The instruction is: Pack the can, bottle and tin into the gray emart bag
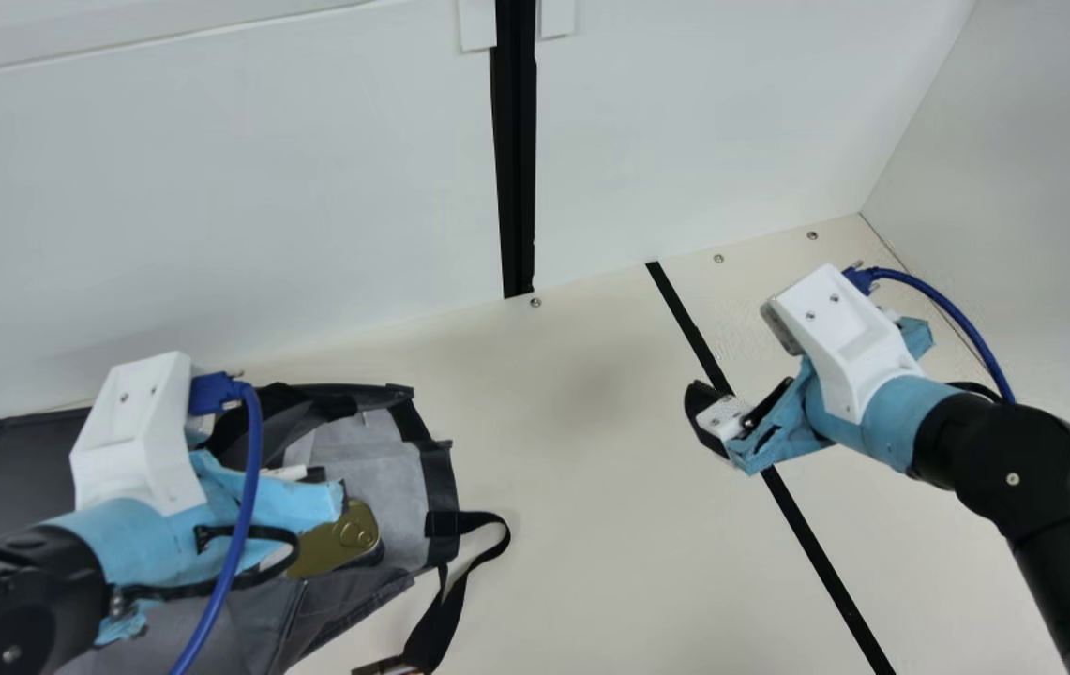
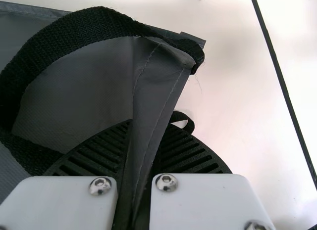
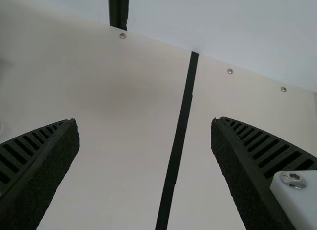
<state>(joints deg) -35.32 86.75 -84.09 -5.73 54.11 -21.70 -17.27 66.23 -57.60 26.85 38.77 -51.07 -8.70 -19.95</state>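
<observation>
White walls (image 1: 216, 187) meet behind a cream surface (image 1: 572, 487), with a black upright strip (image 1: 518, 169) on the back wall and a thin black line (image 1: 802, 516) slanting across the surface.

The tin (image 1: 338, 539), gold with a ring pull on its lid, lies in the opening of the gray bag (image 1: 263, 609), just beside the left gripper (image 1: 281, 502). The bag itself lies on its side on the surface, to the left in the main view, its mouth toward the middle. A black strap (image 1: 438, 628) trails from the mouth onto the surface; in the left wrist view another strap (image 2: 99, 24) loops over the gray cloth.

The left gripper's fingers are closed on a fold of the bag's cloth, pinching it between them. Well apart from the bag, the right gripper (image 1: 741, 394) hangs above the black line, its fingers spread wide with nothing between them.
</observation>
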